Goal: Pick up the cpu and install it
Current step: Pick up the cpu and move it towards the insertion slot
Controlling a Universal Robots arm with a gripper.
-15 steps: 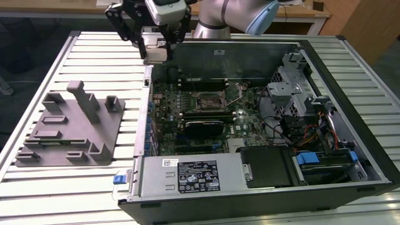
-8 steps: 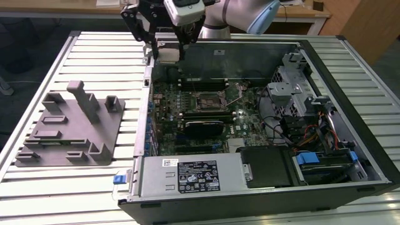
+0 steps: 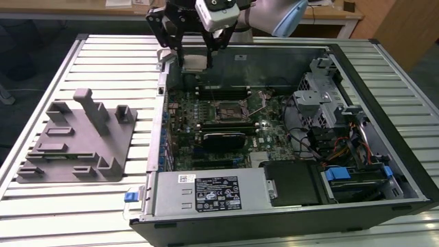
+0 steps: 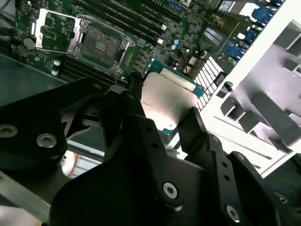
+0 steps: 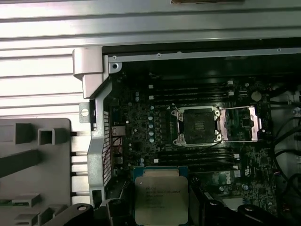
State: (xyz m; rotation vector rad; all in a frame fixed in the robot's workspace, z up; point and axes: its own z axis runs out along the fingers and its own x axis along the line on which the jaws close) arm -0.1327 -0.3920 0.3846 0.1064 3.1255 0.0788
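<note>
Black, matte gripper [image 4: 162, 113] links with round bolt heads sat closest in the second wrist view, and their two fingers [image 4: 136, 101] were clamped on opposite edges of the cpu [image 4: 169, 96]. That chip was a flat square with a dull silvery lid, and a teal-green rim showed along one side. In the first wrist view the cpu [image 5: 161, 200] faced the lens lid-first. Its fine print was too small to make out, and the gripper [image 5: 161, 209] was cut off by the picture's edge.

From the exterior view the cpu [image 3: 195, 63] was only a pale patch inside the gripper [image 3: 195, 55]. It was held in the air over the far corner of the open computer case [image 3: 274, 226], clear of the board below. Its underside was hidden in every view.

On the green motherboard [image 5: 136, 136] the square socket [image 5: 196, 125] lay bare, well apart from the held chip. Its shiny metal load plate [image 5: 240, 123] was swung open beside it. Long dark memory slots [image 5: 188, 92] ran on either side of the socket.

A grey plastic fixture tray [image 3: 75, 149] with blocky upright posts rested on the ribbed aluminium table [image 3: 41, 206], at the exterior view's left of the case. A boxy grey power supply [image 3: 213, 193] filled the case's near corner.
</note>
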